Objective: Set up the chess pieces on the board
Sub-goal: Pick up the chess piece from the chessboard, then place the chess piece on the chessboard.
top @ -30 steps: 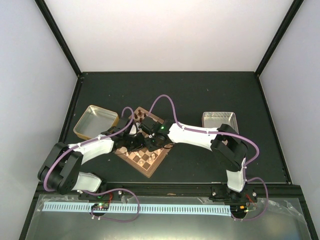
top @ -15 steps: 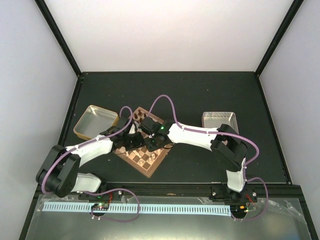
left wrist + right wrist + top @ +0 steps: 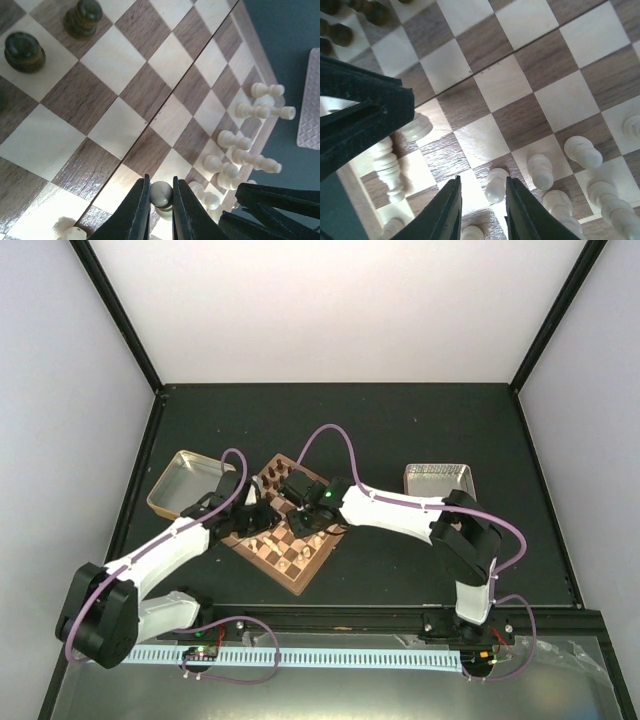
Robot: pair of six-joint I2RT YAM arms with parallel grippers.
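Observation:
The board (image 3: 292, 558) lies askew between my two arms, with pale chess pieces (image 3: 255, 111) lined up along one edge and dark ones (image 3: 24, 51) at the other. My left gripper (image 3: 160, 178) is shut on the round head of a pale pawn (image 3: 161, 193) over a light square. I cannot tell whether the pawn's base touches the board. My right gripper (image 3: 483, 182) is open, its fingers standing apart on either side of another pale pawn (image 3: 496, 186) that stands on the board. In the top view both grippers (image 3: 262, 521) (image 3: 300, 506) hover close together over the board.
A gold-tan metal tray (image 3: 188, 484) sits left of the board, and a pale rectangular tray (image 3: 438, 480) sits to its right. The left gripper's black body (image 3: 360, 115) crowds the left of the right wrist view. More pale pieces (image 3: 582, 151) stand close beside the right fingers.
My left gripper has closed on the pale pawn and its arm has stretched out lower and leftward. My right gripper has opened off its pawn.

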